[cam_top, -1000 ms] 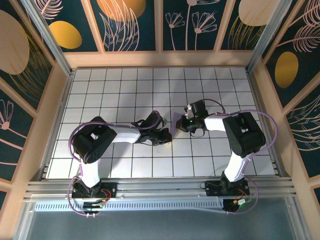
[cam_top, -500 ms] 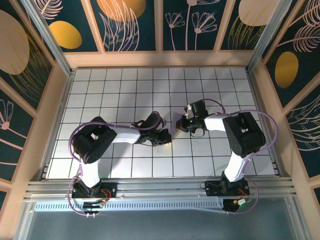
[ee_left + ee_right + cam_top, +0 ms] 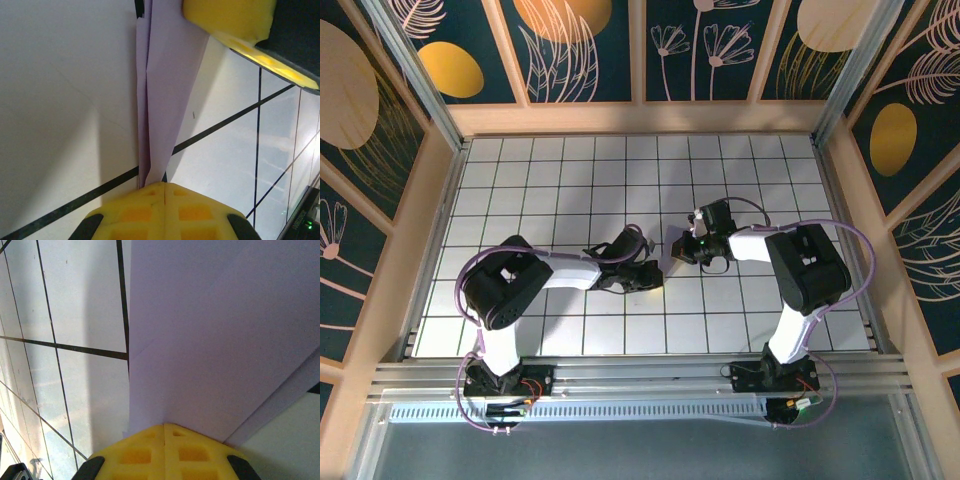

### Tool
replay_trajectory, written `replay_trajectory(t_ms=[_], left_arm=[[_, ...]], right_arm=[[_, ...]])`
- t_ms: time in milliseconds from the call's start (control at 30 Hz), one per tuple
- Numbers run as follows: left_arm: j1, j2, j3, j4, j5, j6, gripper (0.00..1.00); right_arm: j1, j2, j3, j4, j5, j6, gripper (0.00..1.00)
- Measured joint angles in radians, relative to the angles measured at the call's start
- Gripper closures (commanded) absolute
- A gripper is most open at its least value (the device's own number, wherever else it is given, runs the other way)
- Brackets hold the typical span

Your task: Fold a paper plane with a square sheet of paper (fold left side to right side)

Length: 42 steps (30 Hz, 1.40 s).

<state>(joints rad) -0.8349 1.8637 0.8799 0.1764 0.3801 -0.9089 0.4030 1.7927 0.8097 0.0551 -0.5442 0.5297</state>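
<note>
**Left gripper**: it sits low over the white tiled table, a little left of centre, pointing right. On your left wrist camera its yellow fingers are pressed together on the near tip of the paper. From this end the paper is a narrow folded lavender strip running straight away from the fingers, with a crease down its length. At the far end a yellow finger of the other arm lies over the strip. You cannot tell from here whether it touches.

**Right gripper**: it is just right of the left one and faces back at it, with the paper between the two. From above, the paper is a small lavender sliver by this gripper's tip. On your right wrist camera the fingers are clamped shut on the paper's edge. Here the paper spreads wide and flat, and a second layer peeks out along the lower right edge. Black grid lines run along its left side.
</note>
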Motion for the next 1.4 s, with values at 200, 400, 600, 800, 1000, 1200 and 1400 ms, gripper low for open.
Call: replay_trajectory(t_ms=[200,400,600,800,1000,1200,1400], left_arm=[[-0.006,-0.022,-0.019,-0.009,-0.008,0.031,1.0],[-0.016,-0.065,-0.062,-0.035,-0.012,0.052,1.0],[-0.01,-0.127,-0.105,-0.077,-0.01,0.05,1.0],[0.019,-0.169,-0.085,-0.065,0.018,0.041,1.0],[0.025,-0.051,0.05,-0.032,0.053,0.04,1.0],[0.028,0.06,0.149,-0.024,0.064,0.042,1.0],[0.04,0.086,0.183,-0.023,0.06,0.045,1.0]], right_arm=[[0.0,0.0,0.0,-0.001,0.0,0.0,1.0],[0.0,0.001,0.002,-0.004,0.0,-0.001,1.0],[0.0,0.002,0.006,-0.01,0.0,-0.001,1.0],[0.0,0.002,0.007,-0.011,0.0,-0.001,1.0],[0.0,0.004,0.011,-0.016,0.0,-0.001,1.0],[0.0,0.006,0.014,-0.019,-0.004,-0.001,1.0],[0.0,0.007,0.014,-0.019,-0.005,-0.001,1.0]])
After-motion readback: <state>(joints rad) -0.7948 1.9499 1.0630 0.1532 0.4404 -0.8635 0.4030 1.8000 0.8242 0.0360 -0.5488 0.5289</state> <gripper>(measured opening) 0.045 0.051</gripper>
